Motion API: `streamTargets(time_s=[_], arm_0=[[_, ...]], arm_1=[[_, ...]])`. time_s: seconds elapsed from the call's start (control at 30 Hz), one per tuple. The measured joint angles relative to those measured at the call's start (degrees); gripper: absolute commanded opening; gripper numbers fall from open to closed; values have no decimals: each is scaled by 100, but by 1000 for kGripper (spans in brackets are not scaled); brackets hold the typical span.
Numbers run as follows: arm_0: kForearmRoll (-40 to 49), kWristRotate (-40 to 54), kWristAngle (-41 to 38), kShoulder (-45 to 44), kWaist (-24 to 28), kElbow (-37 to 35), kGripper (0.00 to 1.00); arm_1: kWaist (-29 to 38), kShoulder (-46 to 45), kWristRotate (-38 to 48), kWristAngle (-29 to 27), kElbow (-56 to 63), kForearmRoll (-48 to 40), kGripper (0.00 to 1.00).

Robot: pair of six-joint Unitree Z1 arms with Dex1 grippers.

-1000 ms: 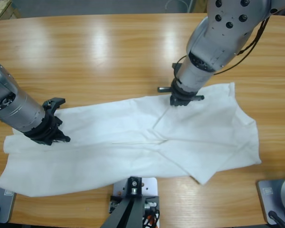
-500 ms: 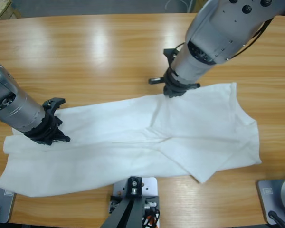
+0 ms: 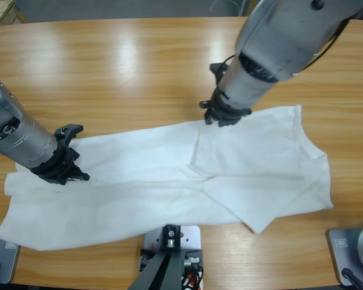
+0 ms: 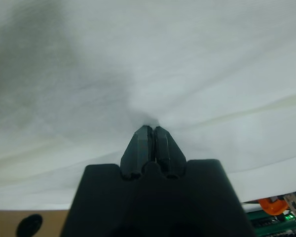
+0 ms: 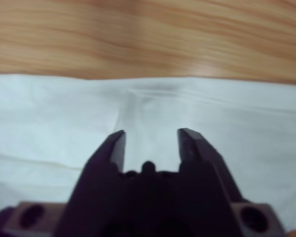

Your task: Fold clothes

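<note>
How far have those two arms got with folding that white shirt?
Partly there. The T-shirt lies on the table already doubled into a long band. The left gripper rests shut on the cloth at one end; the right gripper hangs open above the far edge. The crosswise folds are left.

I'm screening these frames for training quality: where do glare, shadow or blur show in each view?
High view: soft ceiling-light glare streaks the bare table above the T-shirt; the picture is otherwise sharp. Left wrist view: a broad grey shadow darkens the cloth at upper left, and the left gripper is in focus. Right wrist view: soft all over, wood grain smeared, right gripper edges fuzzy.
</note>
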Motion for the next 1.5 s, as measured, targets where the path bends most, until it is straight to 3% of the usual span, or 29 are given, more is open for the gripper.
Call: streamTargets(time_s=[0.07,0.27,0.57,0.73,1.2,1.37,1.5], arm_0=[[0,0,32,-9,-4,0,0],[0,-1,119,-159,-9,-1,0],[0,-38,119,-320,-9,-1,0],[4,-40,119,-451,-9,-1,0],[21,-40,119,-539,-9,81,0],[21,-54,137,-575,-9,87,0],[21,-92,255,-1137,113,-135,0]], arm_1=[[6,-423,173,-40,92,30,2],[12,-1092,408,211,1363,-583,0],[11,-746,456,526,2519,-1735,0],[-302,-515,327,538,2505,-1966,0],[-2059,-144,-400,700,1974,-1972,0],[-2254,-75,-605,723,1847,-1859,0],[-2296,-53,-726,796,1828,-1833,0]])
